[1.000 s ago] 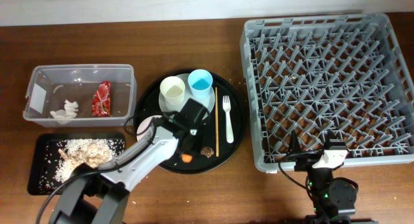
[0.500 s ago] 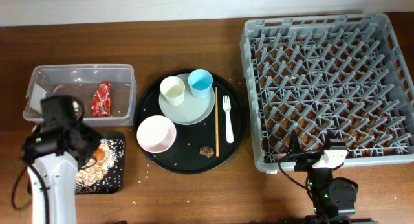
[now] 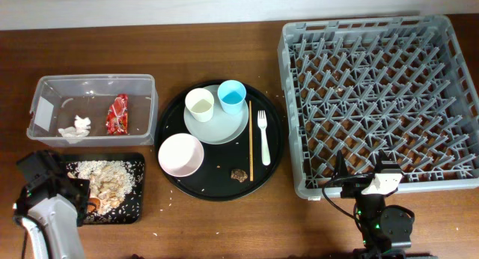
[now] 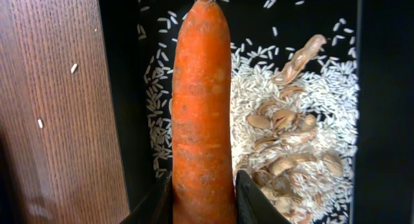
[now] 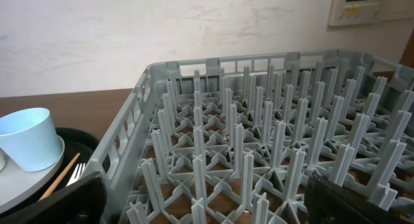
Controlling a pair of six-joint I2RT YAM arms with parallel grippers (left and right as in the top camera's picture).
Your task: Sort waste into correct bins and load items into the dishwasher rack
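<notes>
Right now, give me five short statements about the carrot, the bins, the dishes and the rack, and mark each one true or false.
1. The left claw is shut on the carrot over the black tray. True.
2. The red wrapper lies in the black tray. False: it lies in the clear tub, beside the tissue.
3. The rack holds no dishes. True.
4. The fork lies on the plate. False: it lies on the round tray, to the right of the plate.
5. The blue cup and the cream cup stand on the plate. True.
</notes>
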